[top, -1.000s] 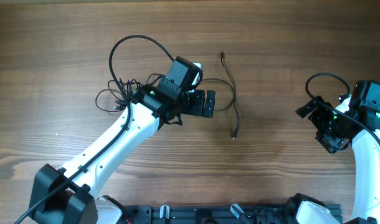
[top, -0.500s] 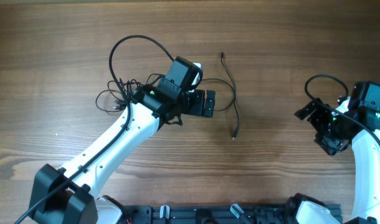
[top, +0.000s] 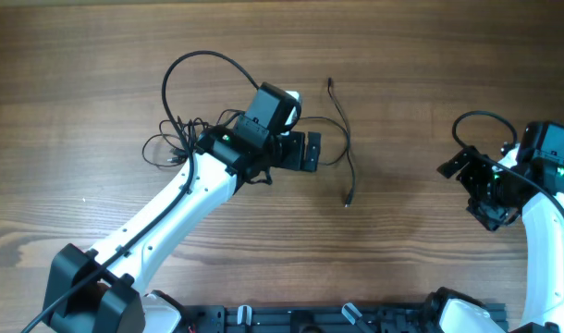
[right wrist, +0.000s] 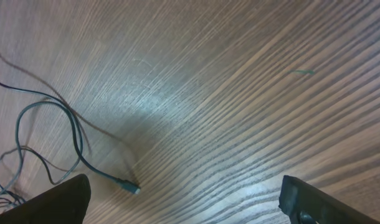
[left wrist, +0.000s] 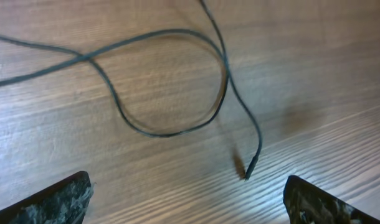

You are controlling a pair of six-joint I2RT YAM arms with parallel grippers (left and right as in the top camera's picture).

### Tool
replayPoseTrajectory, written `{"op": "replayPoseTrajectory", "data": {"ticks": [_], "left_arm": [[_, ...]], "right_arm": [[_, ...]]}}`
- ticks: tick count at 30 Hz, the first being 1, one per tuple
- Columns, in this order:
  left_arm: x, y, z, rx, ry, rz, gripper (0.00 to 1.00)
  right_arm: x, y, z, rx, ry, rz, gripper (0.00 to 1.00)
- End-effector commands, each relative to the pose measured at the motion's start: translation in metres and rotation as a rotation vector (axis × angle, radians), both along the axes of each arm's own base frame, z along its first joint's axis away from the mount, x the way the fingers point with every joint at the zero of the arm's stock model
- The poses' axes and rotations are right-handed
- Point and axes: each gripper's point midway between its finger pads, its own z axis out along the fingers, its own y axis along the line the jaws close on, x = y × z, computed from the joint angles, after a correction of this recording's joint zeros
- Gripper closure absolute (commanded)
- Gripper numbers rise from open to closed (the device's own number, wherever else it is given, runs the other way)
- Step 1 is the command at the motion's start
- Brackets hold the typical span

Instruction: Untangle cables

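Overhead view shows the knotted bundle (top: 176, 141) of thin black cables lying on the desk (top: 430, 55) just behind your left fingers (top: 312, 153), on the picture's left. One loose cord (top: 347, 148) curves past in front of them, and its plug end (left wrist: 248, 173) rests a little beyond. Your left fingers are spread wide with nothing between them, and the wrist view shows that cord's loop lying flat just ahead. The step in hand looks like taking that cord so you can draw it clear. Come down so the fingers straddle a single strand of the loop, away from where the cord crosses itself, or you may pinch two runs at once. The cord is very thin, so close right at the desk surface. Then pull gently away from the bundle, and stop if the knot starts to drag. Your right fingers (right wrist: 53, 199) are also spread wide and empty, well apart from the left fingers.
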Motion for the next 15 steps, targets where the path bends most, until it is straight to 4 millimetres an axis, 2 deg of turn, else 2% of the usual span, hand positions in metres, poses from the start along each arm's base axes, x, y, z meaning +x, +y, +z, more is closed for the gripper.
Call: {"op": "replayPoseTrajectory", "data": {"ticks": [1, 4, 5, 9, 12, 13, 15], "left_arm": [[0.008, -0.003, 0.013, -0.011, -0.051, -0.001, 0.00], [0.009, -0.002, 0.013, -0.011, -0.053, 0.000, 0.00], [0.013, 0.003, 0.013, 0.009, -0.069, 0.023, 0.00], [0.041, 0.072, 0.013, 0.124, -0.097, 0.370, 0.00], [0.057, 0.117, 0.010, 0.135, -0.076, 0.494, 0.02], [0.062, 0.138, 0.010, 0.141, -0.069, 0.547, 0.07], [0.068, 0.163, 0.008, 0.147, -0.059, 0.611, 0.15]], "right_arm": [[-0.001, 0.001, -0.002, -0.006, -0.001, 0.014, 0.00], [0.000, 0.000, -0.002, -0.007, -0.005, 0.013, 0.00], [0.001, 0.000, -0.002, -0.008, -0.008, 0.013, 0.00], [0.004, -0.001, -0.001, -0.013, -0.020, 0.013, 0.00], [0.008, -0.003, 0.000, -0.021, -0.040, 0.013, 0.00], [0.010, -0.004, 0.001, -0.023, -0.048, 0.011, 0.00], [0.012, -0.005, 0.002, -0.027, -0.057, 0.011, 0.01]]}}
